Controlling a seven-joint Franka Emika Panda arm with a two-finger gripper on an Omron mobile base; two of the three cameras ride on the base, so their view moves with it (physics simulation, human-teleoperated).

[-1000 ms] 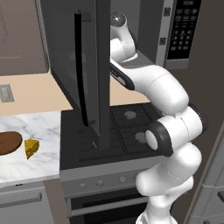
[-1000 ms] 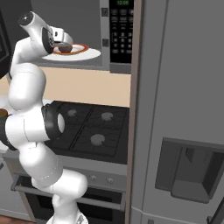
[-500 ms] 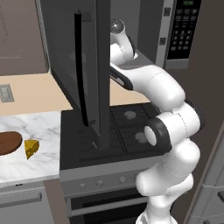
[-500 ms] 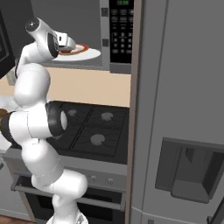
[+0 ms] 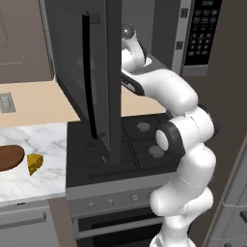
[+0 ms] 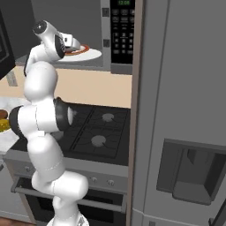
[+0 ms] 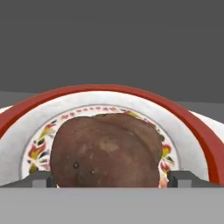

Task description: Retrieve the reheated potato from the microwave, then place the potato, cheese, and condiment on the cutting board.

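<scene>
**Door and frame edges hide plenty**

The microwave (image 5: 144,43) door swings wide and blocks its cavity in the left base view. Cutting board (image 5: 9,157) is cut by the left edge. In the hand view, the potato (image 7: 105,151) loses its bottom; plate (image 7: 192,131) runs off both sides.

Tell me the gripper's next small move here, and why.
Probably close the gripper on the potato. In the hand view its fingertips sit apart on either side of the potato, which rests on the red-rimmed plate in the open microwave.
</scene>
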